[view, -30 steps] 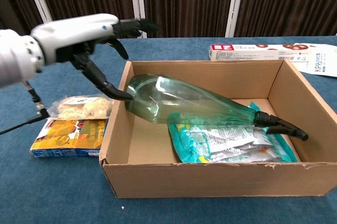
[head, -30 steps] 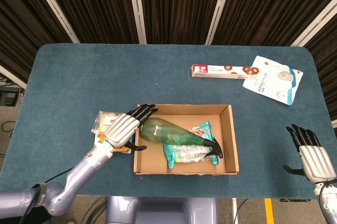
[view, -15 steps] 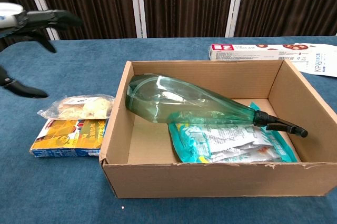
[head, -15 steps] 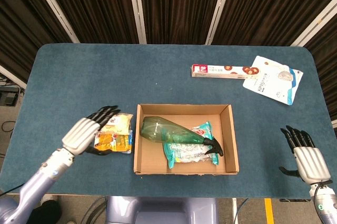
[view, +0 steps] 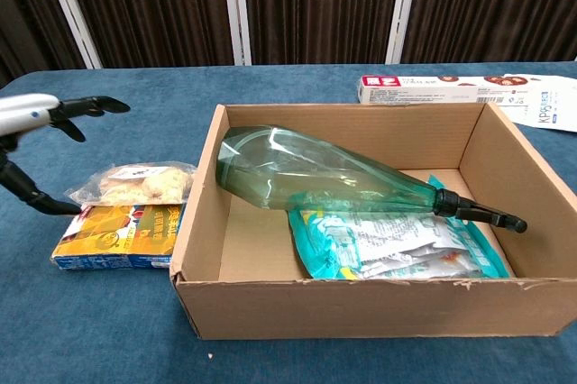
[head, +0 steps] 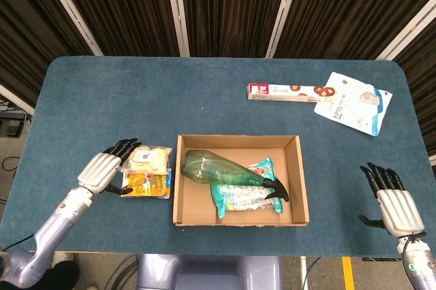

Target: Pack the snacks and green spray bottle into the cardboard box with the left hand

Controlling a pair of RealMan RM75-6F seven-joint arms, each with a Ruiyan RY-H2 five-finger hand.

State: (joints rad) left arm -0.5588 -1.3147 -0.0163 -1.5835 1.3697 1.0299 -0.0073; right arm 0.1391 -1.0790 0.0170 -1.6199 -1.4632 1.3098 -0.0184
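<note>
L hand (head: 101,171): fingers spread, holding nothing; sits at table's left-front, just beside the loose snacks, thumb tip near the yellow snack box (head: 145,184).
R hand (head: 394,205): fingers apart, empty, far right-front, well apart from everything.
Clear snack bag (head: 149,159): lies on/against the yellow box's far edge, just left of the carton wall.
Cardboard box (head: 178,188): open top. Contents: green spray bottle (head: 216,170) lying slantwise, fat end at left wall, black trigger to the right; teal snack pouch (head: 246,194) under its neck.
Still outside, far right: long biscuit box (head: 286,91), white pouch (head: 354,102).
Risks (judgement): stacked bag may slide off if yellow box is lifted first; bottle takes much floor space, so later items may ride up on it; far items look a long reach for L hand.
</note>
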